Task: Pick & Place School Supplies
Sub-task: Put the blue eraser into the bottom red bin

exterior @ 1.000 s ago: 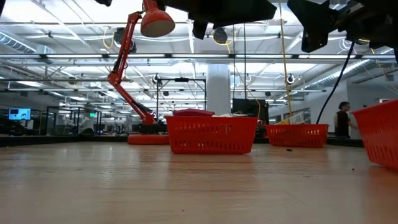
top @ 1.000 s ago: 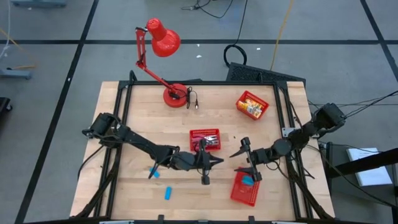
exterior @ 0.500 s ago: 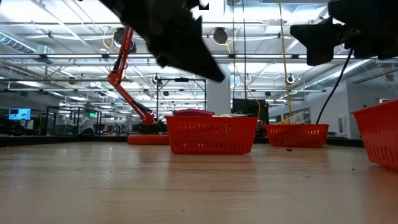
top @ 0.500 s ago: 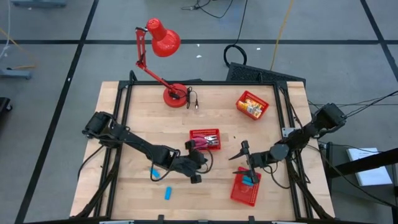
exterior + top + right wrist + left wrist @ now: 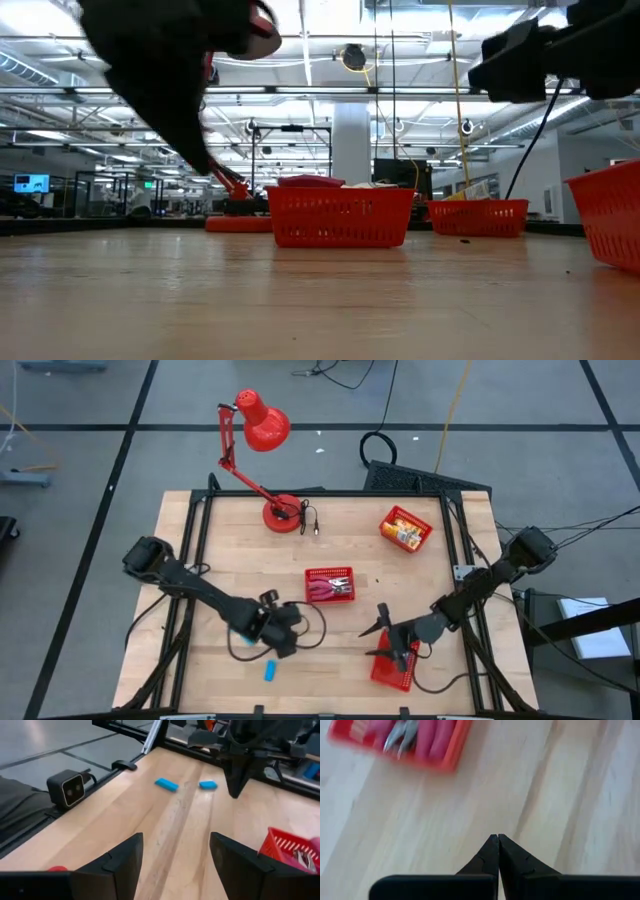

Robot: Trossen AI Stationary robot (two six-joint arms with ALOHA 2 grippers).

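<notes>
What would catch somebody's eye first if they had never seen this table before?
Probably the red desk lamp at the table's far edge, then the three red mesh baskets: one mid-table, one far right, one near the front under the open right gripper. A blue block lies near the shut left gripper.

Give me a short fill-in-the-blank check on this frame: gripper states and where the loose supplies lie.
1. The left gripper's fingers are ____.
2. The right gripper's fingers are ____.
3. The number of blue blocks lying loose on the table is ____.
4. The red-handled tools lie in the ____ basket of the three.

Missing words: shut; open; two; middle
</notes>
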